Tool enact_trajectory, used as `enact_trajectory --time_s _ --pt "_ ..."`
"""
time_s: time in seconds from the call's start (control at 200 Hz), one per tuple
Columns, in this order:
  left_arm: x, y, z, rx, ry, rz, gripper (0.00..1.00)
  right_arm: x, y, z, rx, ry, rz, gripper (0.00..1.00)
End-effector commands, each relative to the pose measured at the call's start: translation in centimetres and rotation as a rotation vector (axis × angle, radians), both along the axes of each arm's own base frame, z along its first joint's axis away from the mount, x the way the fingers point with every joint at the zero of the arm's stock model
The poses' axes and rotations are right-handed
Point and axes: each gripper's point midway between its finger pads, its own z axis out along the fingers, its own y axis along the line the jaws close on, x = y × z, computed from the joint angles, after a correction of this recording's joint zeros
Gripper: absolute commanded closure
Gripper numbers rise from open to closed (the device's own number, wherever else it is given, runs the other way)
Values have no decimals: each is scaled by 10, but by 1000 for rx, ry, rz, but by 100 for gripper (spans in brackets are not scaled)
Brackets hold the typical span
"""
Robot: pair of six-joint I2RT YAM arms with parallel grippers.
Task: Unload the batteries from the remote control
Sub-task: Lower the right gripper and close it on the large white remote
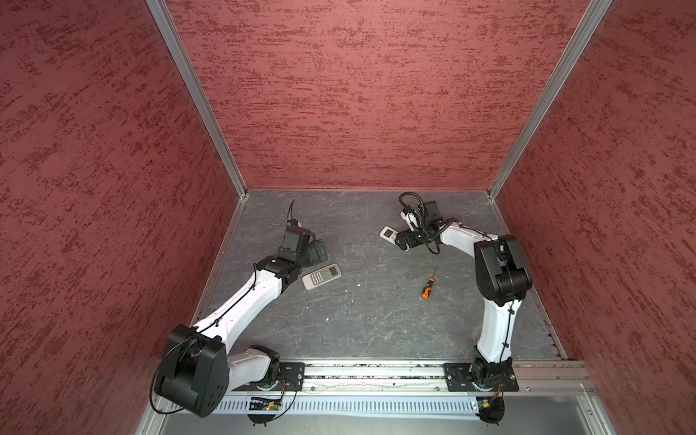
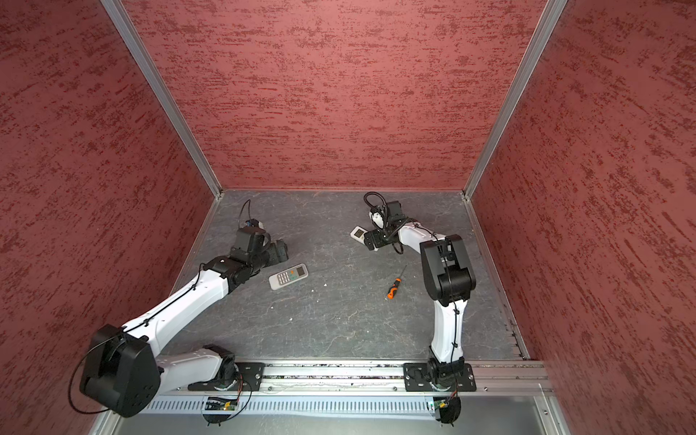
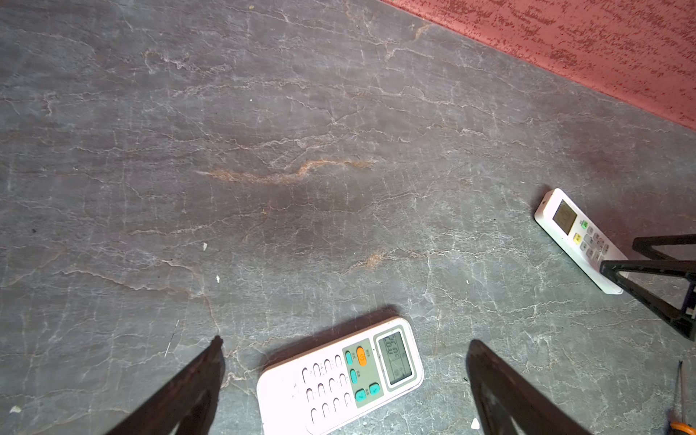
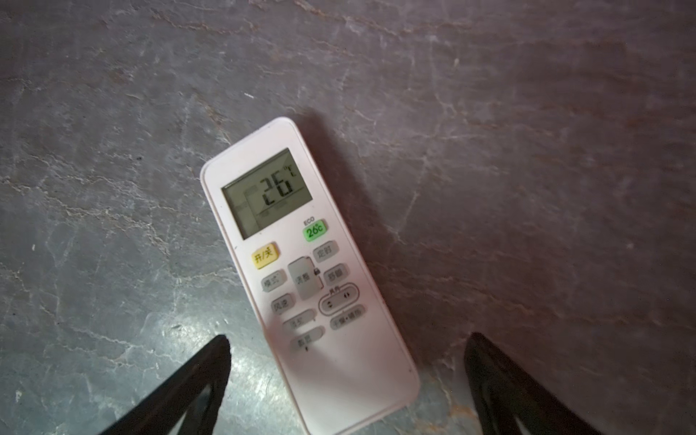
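Two remotes lie face up and well apart on the grey stone-patterned tabletop [image 1: 376,324]. The broad white plastic remote with teal and orange buttons [image 1: 321,276] lies on the left side, its screen end towards the middle. The left pincer [image 3: 345,342] hangs close by it with its jaws spread wide, gripping nothing. The narrow white plastic remote with a yellow and a green button [image 4: 301,263] lies farther back on the right, its display reading 26. The right pincer [image 4: 348,337] is spread wide over its plain lower end and grips nothing. The batteries cannot be seen, since both remotes show only their button sides. An orange-and-black-handled screwdriver [image 1: 428,286] lies nearer the front, right of the middle.
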Motion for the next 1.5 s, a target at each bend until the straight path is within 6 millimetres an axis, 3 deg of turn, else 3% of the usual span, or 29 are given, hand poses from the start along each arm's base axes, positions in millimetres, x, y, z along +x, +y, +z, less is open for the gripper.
enact_trajectory --time_s 0.0,0.501,0.927,1.288,1.498 --pt "8 -5 17 -23 -54 -2 1 -3 7 -6 19 34 38 3" --pt "2 -1 15 -21 -57 3 0 -15 15 -13 36 95 63 7" --pt "-4 0 12 -36 -56 1 0 -32 45 -9 11 97 89 13" --pt "-4 0 12 -49 -52 -11 0 -30 43 -7 -11 54 -10 30" --pt "-5 2 9 -64 -43 1 1 -29 44 -11 -27 51 -27 30"
